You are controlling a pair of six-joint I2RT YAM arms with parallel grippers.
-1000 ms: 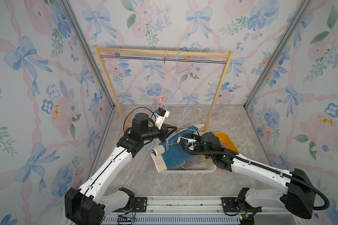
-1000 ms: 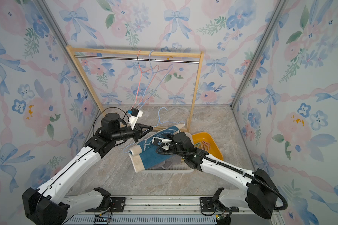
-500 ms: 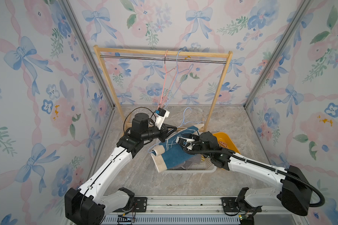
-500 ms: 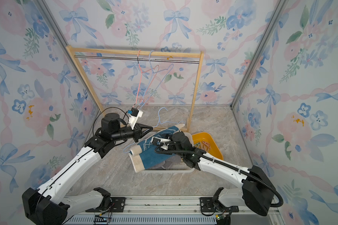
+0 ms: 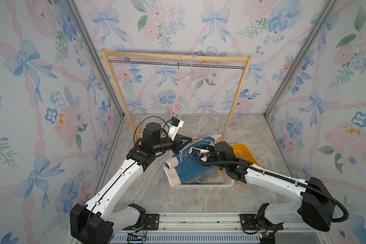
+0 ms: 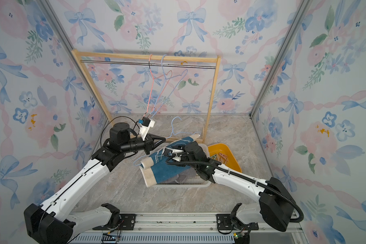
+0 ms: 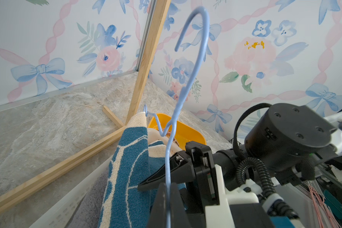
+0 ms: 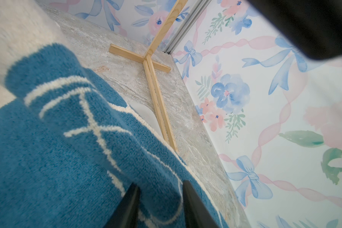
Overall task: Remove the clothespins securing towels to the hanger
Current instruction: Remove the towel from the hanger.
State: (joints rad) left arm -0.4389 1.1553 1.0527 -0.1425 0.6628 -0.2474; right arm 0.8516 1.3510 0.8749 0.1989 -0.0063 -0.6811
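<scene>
- Wire of the pale-blue hanger (image 7: pixel 188 86) sits pinched in my left gripper (image 5: pixel 188 139), whose fingers are closed right down on it; the hook curls free above them.
- Over that hanger drapes the dark-blue towel (image 5: pixel 186 169): thick looped terry, cream border, thin white line drawing. Its rolled cream end hangs past the rim of the white slotted basket (image 5: pixel 207 186), over the floor.
- My right gripper (image 8: pixel 160 183) has its two tapered black fingers astride a fold of this towel, with a gap between them; I cannot tell whether they pinch anything.
- The clothespins (image 5: pixel 240 156) I can make out are peach pegs lying in the glossy yellow bin (image 5: pixel 244 149), just beside the basket and behind my right wrist.
- A soft grey towel (image 7: pixel 91 197) lies in the basket beneath the blue one.
- Tight edges: the wooden rack (image 5: pixel 236 99) has its upright and foot bar just behind the towel's far corner.
- Open room: bare marbled floor in front of the basket and to its left, under my left arm.
</scene>
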